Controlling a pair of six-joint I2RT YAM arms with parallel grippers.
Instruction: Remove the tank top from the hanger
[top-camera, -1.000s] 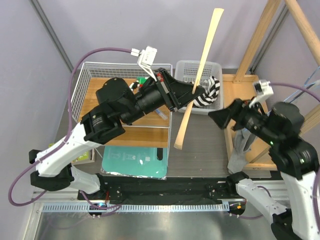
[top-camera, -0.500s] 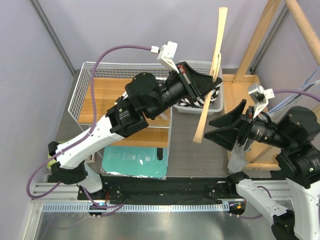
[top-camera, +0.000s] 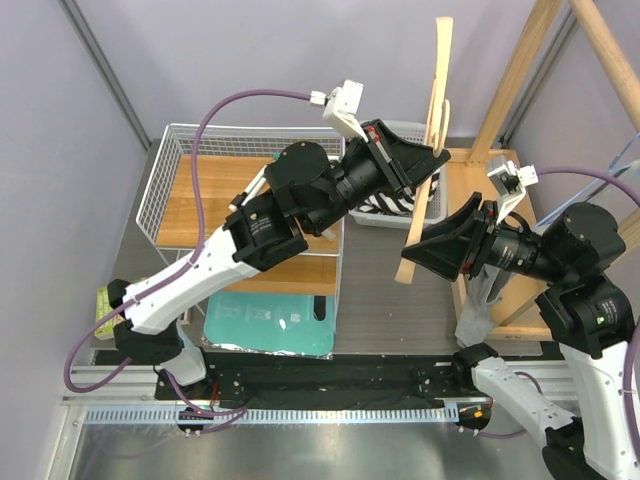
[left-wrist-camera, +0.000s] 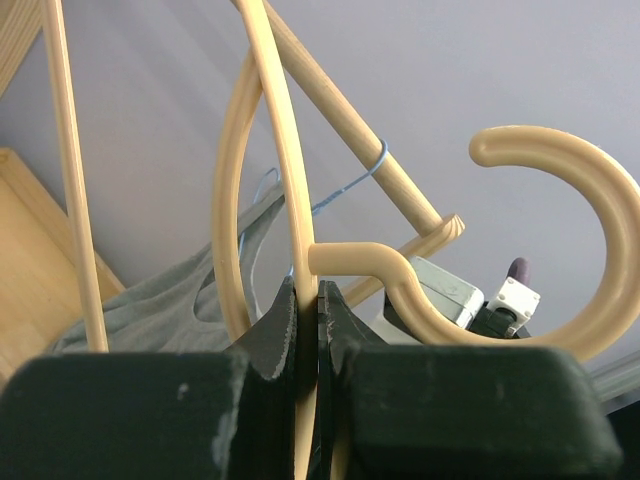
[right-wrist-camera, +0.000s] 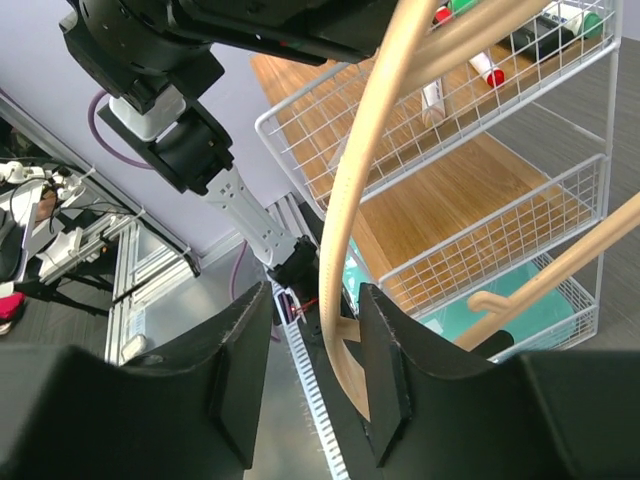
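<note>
A bare beige plastic hanger (top-camera: 425, 150) stands nearly upright in the air above the table's middle. My left gripper (top-camera: 432, 165) is shut on its middle bar; in the left wrist view the fingers (left-wrist-camera: 285, 320) pinch the hanger (left-wrist-camera: 285, 180) just below its hook (left-wrist-camera: 570, 160). My right gripper (top-camera: 432, 248) is open, and its jaws stand on either side of the hanger's lower arm (right-wrist-camera: 355, 220) without touching it. A striped black-and-white garment (top-camera: 385, 203) lies in the white basket. A grey tank top (top-camera: 480, 290) hangs on the wooden rack; it also shows in the left wrist view (left-wrist-camera: 150, 315).
A wire shelf basket (top-camera: 170, 170) over a wooden board stands at the left. A white plastic basket (top-camera: 410, 130) is at the back centre. A wooden rack (top-camera: 520, 70) rises at the right. A teal bin (top-camera: 270, 320) sits near the front.
My left arm has carried the hanger to the right and stood it more upright. My right gripper has partly closed and moved in around the hanger's lower end.
</note>
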